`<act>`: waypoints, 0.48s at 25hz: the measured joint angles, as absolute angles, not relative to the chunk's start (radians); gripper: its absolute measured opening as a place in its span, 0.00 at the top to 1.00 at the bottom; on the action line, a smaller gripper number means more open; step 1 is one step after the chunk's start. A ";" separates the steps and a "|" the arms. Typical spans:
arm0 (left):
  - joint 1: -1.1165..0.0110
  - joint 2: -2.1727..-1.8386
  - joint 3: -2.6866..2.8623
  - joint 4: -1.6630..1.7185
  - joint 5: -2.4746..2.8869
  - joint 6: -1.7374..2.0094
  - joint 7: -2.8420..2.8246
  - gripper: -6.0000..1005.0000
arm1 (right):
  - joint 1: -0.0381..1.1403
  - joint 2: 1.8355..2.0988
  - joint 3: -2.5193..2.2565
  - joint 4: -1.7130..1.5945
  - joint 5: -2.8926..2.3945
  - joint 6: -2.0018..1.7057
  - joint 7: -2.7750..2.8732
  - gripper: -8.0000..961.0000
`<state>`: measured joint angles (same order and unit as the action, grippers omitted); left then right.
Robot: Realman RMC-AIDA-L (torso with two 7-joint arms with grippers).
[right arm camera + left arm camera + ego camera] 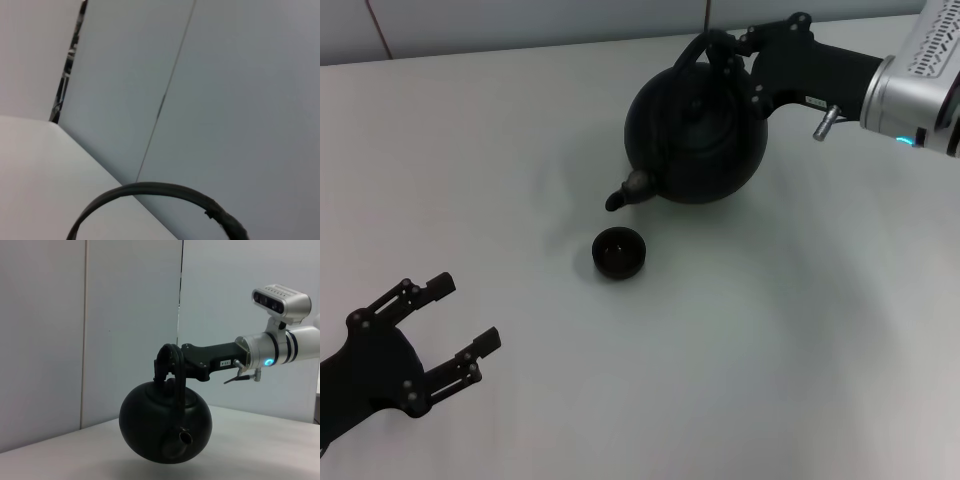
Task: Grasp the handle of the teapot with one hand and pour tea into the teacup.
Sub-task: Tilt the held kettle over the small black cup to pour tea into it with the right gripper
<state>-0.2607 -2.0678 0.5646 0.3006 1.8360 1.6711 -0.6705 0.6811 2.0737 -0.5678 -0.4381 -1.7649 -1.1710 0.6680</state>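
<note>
The round matte-black teapot (695,130) hangs above the white table, tilted with its stubby spout (628,190) pointing down toward the small black teacup (619,252), which sits on the table just below and in front of the spout. My right gripper (725,45) is shut on the arched handle (692,50) at the pot's top. The left wrist view shows the lifted teapot (165,427) held by the right gripper (172,365). The handle's arc shows in the right wrist view (150,192). My left gripper (455,320) is open and empty at the near left.
The white table (770,350) stretches out around the cup. A pale panelled wall (125,315) stands behind the table's far edge. The right arm's silver wrist (915,85) reaches in from the far right.
</note>
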 joint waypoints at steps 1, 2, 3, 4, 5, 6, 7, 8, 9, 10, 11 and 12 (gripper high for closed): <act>-0.261 -2.068 0.565 0.301 1.836 1.671 -0.670 0.20 | 0.682 2.074 -0.571 -0.443 -1.765 -1.171 0.659 0.91; -0.261 -2.068 0.566 0.301 1.836 1.670 -0.670 0.20 | 0.682 2.074 -0.574 -0.449 -1.768 -1.171 0.635 0.91; -0.261 -2.068 0.566 0.301 1.836 1.670 -0.670 0.20 | 0.682 2.074 -0.574 -0.449 -1.768 -1.171 0.635 0.91; -0.261 -2.067 0.565 0.301 1.836 1.669 -0.670 0.20 | 0.683 2.074 -0.577 -0.453 -1.769 -1.171 0.620 0.91; -0.261 -2.067 0.565 0.301 1.836 1.669 -0.670 0.20 | 0.683 2.074 -0.582 -0.457 -1.769 -1.171 0.608 0.91; -0.261 -2.067 0.565 0.301 1.836 1.668 -0.670 0.20 | 0.683 2.074 -0.588 -0.462 -1.769 -1.169 0.596 0.91; -0.261 -2.067 0.564 0.301 1.836 1.667 -0.670 0.20 | 0.682 2.074 -0.595 -0.468 -1.768 -1.168 0.590 0.91; -0.262 -2.067 0.564 0.301 1.836 1.667 -0.670 0.20 | 0.682 2.074 -0.601 -0.472 -1.767 -1.167 0.584 0.91; -0.262 -2.067 0.563 0.301 1.836 1.666 -0.670 0.20 | 0.681 2.074 -0.607 -0.477 -1.767 -1.166 0.573 0.91; -0.262 -2.067 0.563 0.301 1.836 1.666 -0.670 0.20 | 0.681 2.074 -0.609 -0.478 -1.766 -1.165 0.563 0.91; -0.263 -2.068 0.563 0.301 1.836 1.666 -0.670 0.20 | 0.682 2.075 -0.611 -0.479 -1.766 -1.165 0.548 0.91; -0.264 -2.069 0.563 0.301 1.836 1.666 -0.670 0.20 | 0.685 2.076 -0.612 -0.479 -1.766 -1.164 0.525 0.91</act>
